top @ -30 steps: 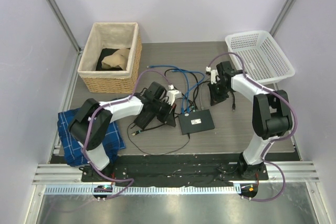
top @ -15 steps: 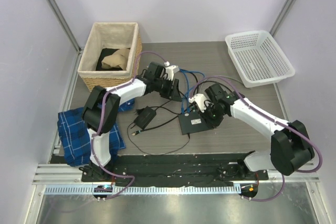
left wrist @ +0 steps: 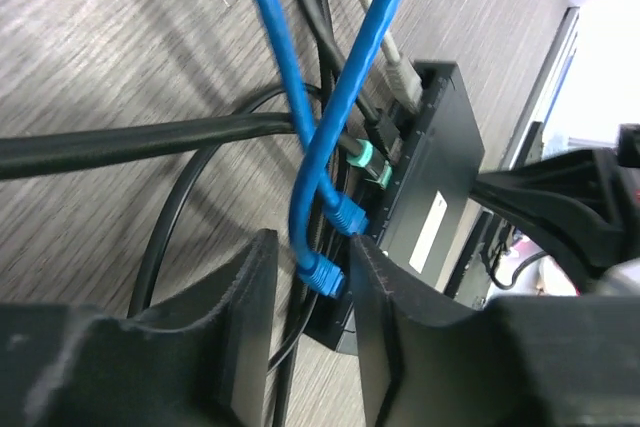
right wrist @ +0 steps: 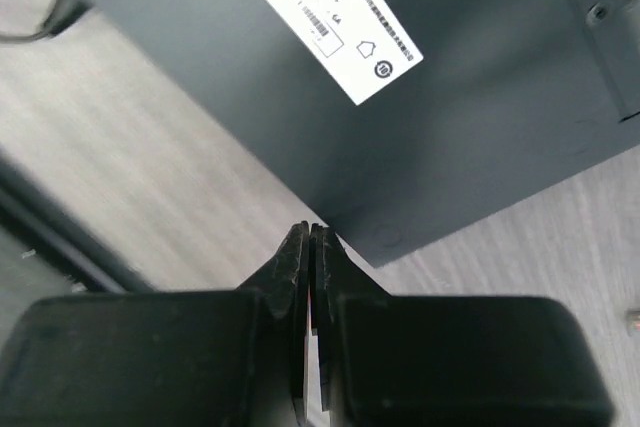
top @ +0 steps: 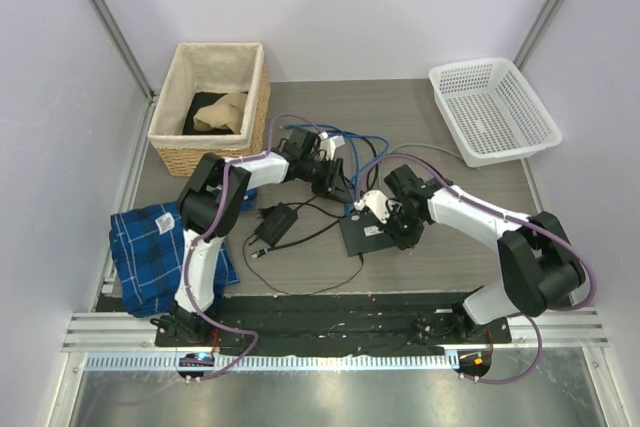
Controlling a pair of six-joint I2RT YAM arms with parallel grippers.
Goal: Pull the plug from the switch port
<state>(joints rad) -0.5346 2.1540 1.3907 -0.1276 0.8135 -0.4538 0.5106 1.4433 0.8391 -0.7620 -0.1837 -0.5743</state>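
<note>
The grey wood-grain table (top: 470, 247) fills most of the overhead view. A wicker basket (top: 208, 142) sits at upper left, a white plastic basket (top: 495, 107) at upper right, and a blue plaid cloth (top: 150, 257) at lower left. Both arms reach in toward the centre.

The switch port (top: 372, 233) lies there flat with its label up. Its long axis runs roughly left to right, and its sockets are on the far long side. A smaller power adapter (top: 278, 221) rests just to its left. Blue cables (top: 345, 139) loop away from the sockets toward the back of the table.

The left gripper (top: 330, 179) is on the socket side and is clearly the nearer one to the plugs. From its own camera, its fingers (left wrist: 245, 317) are spread, and a blue plug (left wrist: 325, 275) sits between them in the switch port (left wrist: 430, 167). There is a visible gap on the plug's left side, so I'd say nothing is pinched yet. A second blue plug (left wrist: 348, 215) sits one socket further up.

The right gripper (top: 392, 225) has its fingers (right wrist: 297, 257) pressed together and empty. The tips are down at the edge of the switch port (right wrist: 420, 117) near a corner, below the white label (right wrist: 330, 17), apparently to brace the box.

To my eye, the plug must come straight out, square to the long axis and away from the box.
</note>
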